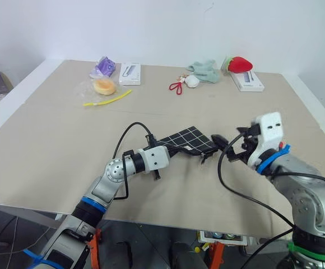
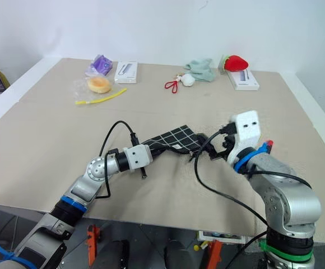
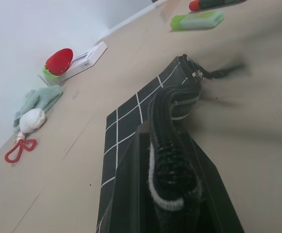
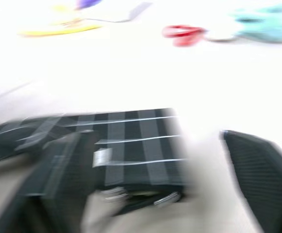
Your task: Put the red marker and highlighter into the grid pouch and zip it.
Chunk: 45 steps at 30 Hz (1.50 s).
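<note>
The left tool (image 1: 171, 150) is pressed together on the near-left edge of the grid pouch (image 1: 187, 138), which lies mid-counter (image 1: 50, 145) between the two arms. In the left wrist view the pouch's zipper edge is bunched and raised in that pinch. The pouch's long axis runs from the left tool toward the right arm, with the zipper pull end pointing at the right tool (image 1: 230, 150). The right tool stands spread just off that end and holds nothing.

The highlighter (image 3: 197, 20) and the red marker (image 3: 214, 4) both lie on the counter beyond the pouch's far end, side by side and roughly parallel to each other, so neither is in yet.

My judgement is that the main risk is the pinch itself. If it clamps both lips of the opening, the mouth stays flat and a pen may push the pouch along instead of entering. A slack grip would let the pouch slide or twist.
</note>
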Motion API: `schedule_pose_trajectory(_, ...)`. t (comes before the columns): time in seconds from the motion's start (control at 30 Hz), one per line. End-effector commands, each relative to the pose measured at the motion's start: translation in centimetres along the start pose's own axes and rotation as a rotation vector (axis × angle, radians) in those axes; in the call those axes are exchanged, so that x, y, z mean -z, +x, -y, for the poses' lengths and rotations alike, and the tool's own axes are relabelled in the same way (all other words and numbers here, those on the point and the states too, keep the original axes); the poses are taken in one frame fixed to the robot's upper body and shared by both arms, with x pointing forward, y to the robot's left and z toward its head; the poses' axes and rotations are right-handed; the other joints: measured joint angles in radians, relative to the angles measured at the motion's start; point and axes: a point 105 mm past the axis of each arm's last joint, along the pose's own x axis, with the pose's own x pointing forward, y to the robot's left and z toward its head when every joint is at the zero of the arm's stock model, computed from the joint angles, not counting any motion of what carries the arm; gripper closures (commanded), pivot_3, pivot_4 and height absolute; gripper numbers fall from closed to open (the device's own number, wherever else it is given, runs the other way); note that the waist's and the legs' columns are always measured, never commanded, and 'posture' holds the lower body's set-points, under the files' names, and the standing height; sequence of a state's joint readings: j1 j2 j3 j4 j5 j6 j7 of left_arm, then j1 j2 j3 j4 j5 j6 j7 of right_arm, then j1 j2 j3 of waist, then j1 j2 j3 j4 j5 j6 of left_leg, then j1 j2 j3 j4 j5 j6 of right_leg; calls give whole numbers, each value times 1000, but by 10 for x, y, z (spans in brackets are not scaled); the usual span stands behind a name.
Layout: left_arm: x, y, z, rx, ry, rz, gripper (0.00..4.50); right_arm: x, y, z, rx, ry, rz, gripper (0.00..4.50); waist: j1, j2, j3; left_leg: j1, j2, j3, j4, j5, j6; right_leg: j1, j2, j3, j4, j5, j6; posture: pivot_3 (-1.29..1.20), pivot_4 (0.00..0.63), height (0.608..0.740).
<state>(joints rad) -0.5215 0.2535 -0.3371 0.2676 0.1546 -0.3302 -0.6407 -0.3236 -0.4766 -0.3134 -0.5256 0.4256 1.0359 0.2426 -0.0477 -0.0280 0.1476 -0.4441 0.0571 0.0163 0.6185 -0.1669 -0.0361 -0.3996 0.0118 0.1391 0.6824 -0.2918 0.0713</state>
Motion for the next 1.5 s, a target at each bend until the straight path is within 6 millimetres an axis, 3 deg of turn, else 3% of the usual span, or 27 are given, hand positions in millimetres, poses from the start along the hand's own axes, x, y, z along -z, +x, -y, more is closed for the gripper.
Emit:
schedule_pose_trajectory(0.03, -11, 3, -7, -15, 28, 41, 4500, 2, -4, 50, 336, 10, -17, 19, 0, 0, 0, 0, 0, 0, 0, 0, 0, 0, 0, 0, 0, 0, 0, 0, 150, 728)
schedule_pose_trajectory(0.1, -11, 4, -6, -18, 26, 44, 4500, 13, -10, 73, 487, 32, -62, 19, 0, 1, 0, 0, 0, 0, -1, 0, 0, 0, 0, 0, 0, 0, 0, 0, 150, 728)
schedule_pose_trajectory(0.27, -12, 4, -5, -30, 18, 46, 4500, 26, -20, 100, 667, 46, -92, 19, 1, 2, 1, 0, -1, 0, -1, 0, 0, 0, -1, 0, 0, 1, -4, 0, 150, 728)
schedule_pose_trajectory(0.37, -12, 4, -4, -34, 16, 46, 4500, 29, -23, 107, 705, 37, -101, 19, 0, 4, 1, 0, -1, 0, -1, 0, 0, 0, -1, 0, 0, 2, -5, 0, 150, 728)
schedule_pose_trajectory(0.77, -13, 3, -7, -64, 15, 45, 4500, 76, -26, 116, 743, 136, -246, 19, 0, 5, 1, 0, -1, 0, -1, 0, 0, 0, -1, 0, 0, 2, -5, 0, 150, 728)
schedule_pose_trajectory(0.9, -14, 4, -8, -66, 15, 48, 4500, 83, -27, 116, 744, 164, -270, 1338, 0, 5, 1, 0, -1, 0, -1, 0, 0, 0, -1, 0, 0, 2, -5, 0, 150, 728)
schedule_pose_trajectory(1.07, -15, 6, -9, -70, 16, 55, 4500, 85, -31, 121, 763, 187, -270, 3720, 0, 5, 1, 0, -1, 0, -1, 0, 0, 0, -1, 0, 0, 2, -5, 0, 150, 728)
schedule_pose_trajectory(1.1, -15, 6, -9, -70, 15, 56, 4500, 84, -32, 122, 767, 182, -264, 3911, 0, 5, 1, 0, -1, 0, -1, 0, 0, 0, -1, 0, 0, 2, -5, 0, 150, 728)
schedule_pose_trajectory(1.23, -15, 7, -10, -67, 13, 58, 4500, 50, -35, 129, 747, 109, -122, 3908, 0, 6, 1, 0, -2, 0, -1, 0, 0, 0, -1, 0, 0, 2, -5, 0, 150, 728)
schedule_pose_trajectory(1.3, -16, 7, -11, -66, 12, 61, 4500, 21, -29, 120, 618, 12, -1, 3908, 0, 9, 2, 0, -2, 0, -1, 0, 0, 0, -1, 0, 0, 2, -5, 0, 150, 728)
schedule_pose_trajectory(1.4, -15, 8, -13, -66, 6, 62, 4500, -19, -19, 57, 137, -338, 150, 3908, -1, 11, 2, 0, -3, 0, -1, 0, 0, 0, -2, 0, 0, -2, 1, 0, 150, 728)
schedule_pose_trajectory(1.43, -15, 8, -13, -65, 5, 63, 4500, -23, -22, 38, 7, -435, 174, 3908, -2, 11, 2, 0, -3, -1, -2, 0, 0, 0, -2, 0, 0, -2, 1, 0, 150, 728)
schedule_pose_trajectory(1.5, -15, 8, -13, -62, 3, 65, 4500, -13, -33, 10, -240, -512, 128, 3908, -2, 11, 2, 1, -3, -2, -2, 0, 1, 1, -1, -1, 0, -3, 1, 0, 150, 728)
